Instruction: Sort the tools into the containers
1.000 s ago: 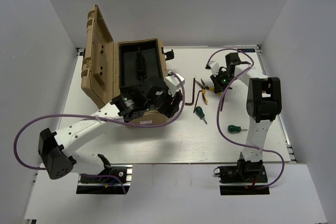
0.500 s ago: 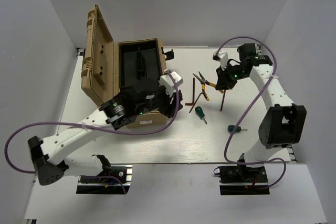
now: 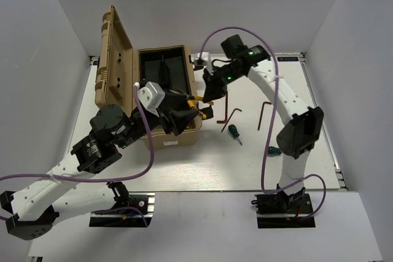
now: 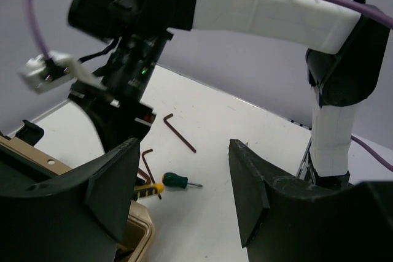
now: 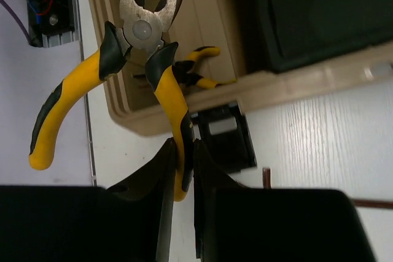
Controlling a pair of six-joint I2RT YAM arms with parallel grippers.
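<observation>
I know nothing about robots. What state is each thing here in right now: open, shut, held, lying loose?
toolbox: open, lid raised.
right gripper: shut on one handle of the held pliers.
held pliers: lifted, handles spread.
second pliers: lying inside the toolbox.
left gripper: open, empty.
long screwdriver: lying on the table.
stubby screwdriver: on the table, partly hidden.
hex keys: all three lying on the table.

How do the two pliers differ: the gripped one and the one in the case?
The held pliers are up in the air, one handle clamped by the right gripper; the other pliers lie loose inside the tan case. The held pliers show their head and spread handles; of the other pliers only handles show. Both have yellow-and-black handles.
</observation>
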